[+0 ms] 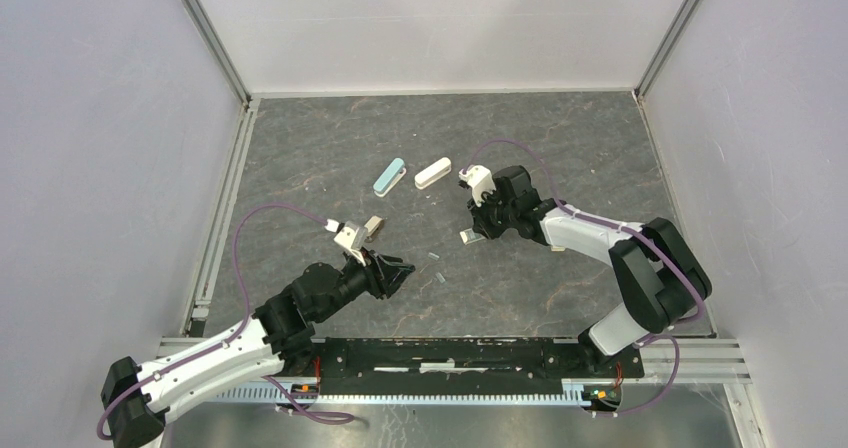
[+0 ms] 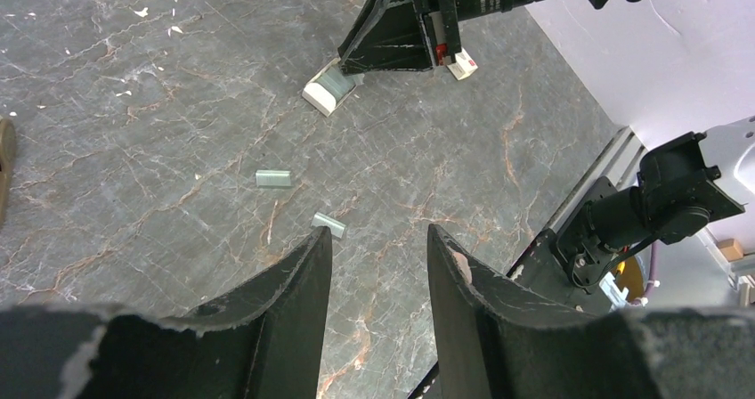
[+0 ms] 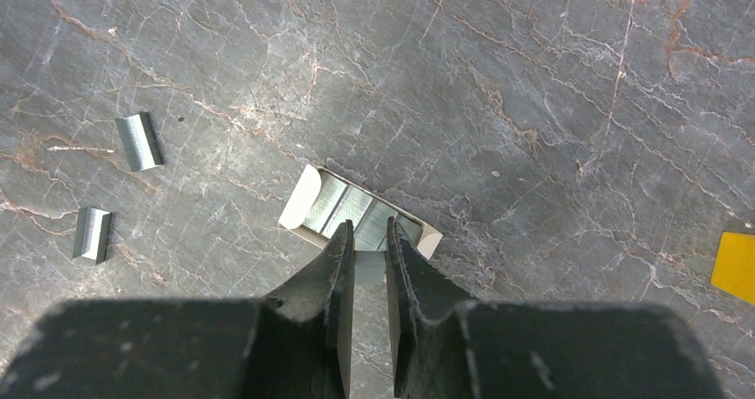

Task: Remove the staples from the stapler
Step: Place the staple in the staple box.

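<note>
A teal stapler [image 1: 389,177] and a white one [image 1: 433,173] lie side by side at mid-table. Two loose staples strips [image 1: 435,256] [image 1: 441,279] rest on the grey surface; the right wrist view shows them at the left [image 3: 140,141] [image 3: 92,234]. My right gripper [image 3: 367,225] hovers over a small open box [image 3: 313,205] and is shut on a short silvery staples strip [image 3: 369,264]. My left gripper [image 2: 379,232] is open and holds nothing. One loose strip [image 2: 329,224] lies just past its left fingertip, another [image 2: 273,178] farther off.
A small tan object [image 1: 375,226] lies beside the left wrist. A yellow tag [image 3: 734,265] sits to the right of the box. Aluminium rails [image 1: 215,228] edge the table on the left, and grey walls enclose it.
</note>
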Robot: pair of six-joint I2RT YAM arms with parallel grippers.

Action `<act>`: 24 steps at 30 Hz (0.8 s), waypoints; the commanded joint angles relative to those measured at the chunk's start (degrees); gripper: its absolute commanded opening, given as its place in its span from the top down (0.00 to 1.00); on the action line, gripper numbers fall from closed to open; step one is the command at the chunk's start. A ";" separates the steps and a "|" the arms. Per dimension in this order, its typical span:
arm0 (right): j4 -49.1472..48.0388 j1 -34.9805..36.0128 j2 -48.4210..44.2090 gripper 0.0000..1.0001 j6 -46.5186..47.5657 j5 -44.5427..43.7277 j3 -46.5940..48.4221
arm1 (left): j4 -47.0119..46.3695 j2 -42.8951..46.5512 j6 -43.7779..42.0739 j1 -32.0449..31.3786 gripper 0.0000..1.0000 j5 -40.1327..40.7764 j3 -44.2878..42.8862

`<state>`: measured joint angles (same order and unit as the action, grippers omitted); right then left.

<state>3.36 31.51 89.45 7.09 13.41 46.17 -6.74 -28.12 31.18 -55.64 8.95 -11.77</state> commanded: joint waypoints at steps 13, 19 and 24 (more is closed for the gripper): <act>-2.50 0.27 2.08 0.80 -1.13 -0.98 3.13 | -3.24 0.22 -1.92 0.09 0.49 1.30 0.87; -2.40 0.31 2.38 0.80 -1.14 -1.20 3.22 | -3.27 0.52 -1.91 0.09 0.49 1.45 1.01; -2.29 0.27 2.88 0.80 -1.12 -1.40 3.48 | -3.19 0.66 -1.91 0.09 0.49 1.43 1.05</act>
<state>2.61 31.51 91.88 6.28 12.84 47.18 -7.40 -27.97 31.18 -55.64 8.97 -11.05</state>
